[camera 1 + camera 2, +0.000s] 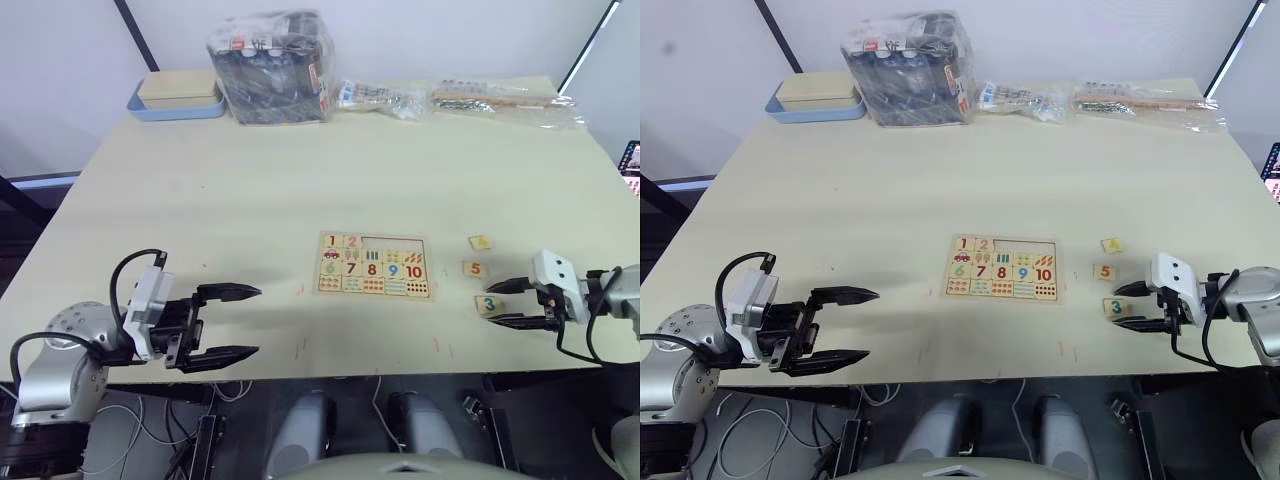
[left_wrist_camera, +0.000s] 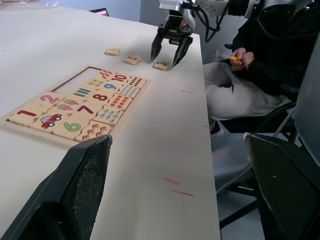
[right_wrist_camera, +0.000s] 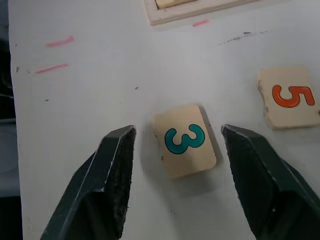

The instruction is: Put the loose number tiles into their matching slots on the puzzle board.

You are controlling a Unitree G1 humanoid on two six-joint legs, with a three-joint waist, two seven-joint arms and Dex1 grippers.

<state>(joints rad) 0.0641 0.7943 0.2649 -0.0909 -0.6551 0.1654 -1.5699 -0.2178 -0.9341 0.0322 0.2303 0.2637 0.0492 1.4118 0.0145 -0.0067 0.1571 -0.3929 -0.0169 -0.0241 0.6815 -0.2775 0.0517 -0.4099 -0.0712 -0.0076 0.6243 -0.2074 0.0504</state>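
Three loose tiles lie on the table (image 1: 250, 190) toward its right edge, in a line running from far to near: a yellow 4 (image 1: 480, 242), an orange 5 (image 1: 475, 268) and a teal 3 (image 1: 488, 305). We see the right gripper (image 1: 508, 303) low over the near edge, fingers apart with the 3 between them, not touching it. The board (image 1: 375, 266) sits mid-table near the front edge; tiles 1 and 2 fill its top row's left end, slots (image 1: 394, 243) beside them bare, 6 to 10 below. The left gripper (image 1: 236, 322) hovers open by the near-left edge.
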